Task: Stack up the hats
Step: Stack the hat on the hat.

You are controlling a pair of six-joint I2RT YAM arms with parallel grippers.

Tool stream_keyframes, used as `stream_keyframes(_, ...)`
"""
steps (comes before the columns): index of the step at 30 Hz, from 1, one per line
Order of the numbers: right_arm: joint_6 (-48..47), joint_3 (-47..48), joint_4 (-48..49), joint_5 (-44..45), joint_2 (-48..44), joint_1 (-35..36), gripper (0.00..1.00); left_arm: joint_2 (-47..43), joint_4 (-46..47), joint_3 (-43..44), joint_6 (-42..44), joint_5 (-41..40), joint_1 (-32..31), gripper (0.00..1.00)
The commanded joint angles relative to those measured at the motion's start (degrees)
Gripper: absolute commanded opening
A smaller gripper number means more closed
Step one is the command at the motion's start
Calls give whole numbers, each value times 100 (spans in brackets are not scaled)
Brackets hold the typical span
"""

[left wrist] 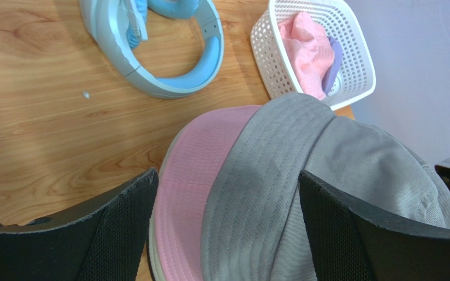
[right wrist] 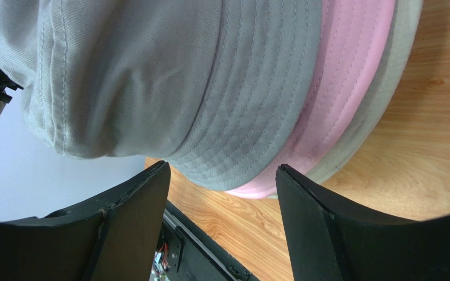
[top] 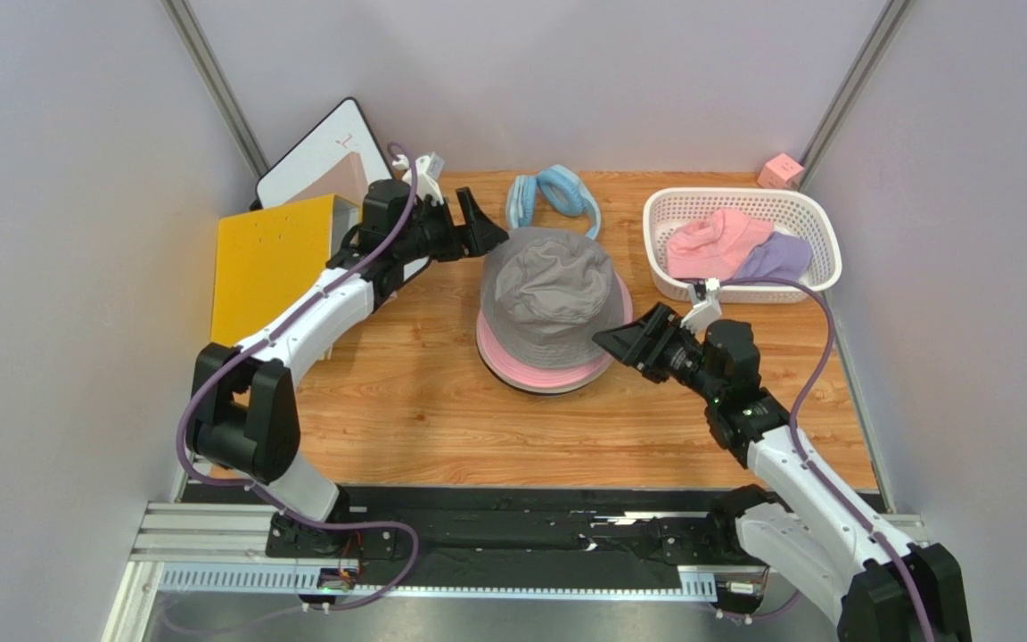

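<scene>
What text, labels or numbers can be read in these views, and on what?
None legible.
White board: a small red handwritten mark, too small to read.
Grey hat, pink hat, white basket, blue headphones: no print visible.

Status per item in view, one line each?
grey hat: on top, crown up.
stacked pink hat: under it, brim showing.
bottom hat: lowest, pale brim edge showing.
basket: upright, holds two hats.
loose pink hat: crumpled in basket, unstacked.
lavender hat: in basket, unstacked.
headphones: lying flat on table.
left gripper: open, beside grey hat's brim.
right gripper: open, at the stacked brims.
</scene>
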Motion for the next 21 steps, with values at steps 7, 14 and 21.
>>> stream_keyframes(7,166,-89,895,298,411,253,71,154,255,200,-232,698,19,91)
stream_keyframes(14,228,-107,1343,271,894,332,61,172,280,95,-276,891,19,85)
stream_keyframes(21,140,-72,1107,508,781,402,48,181,456,-2,-408,892,19,48)
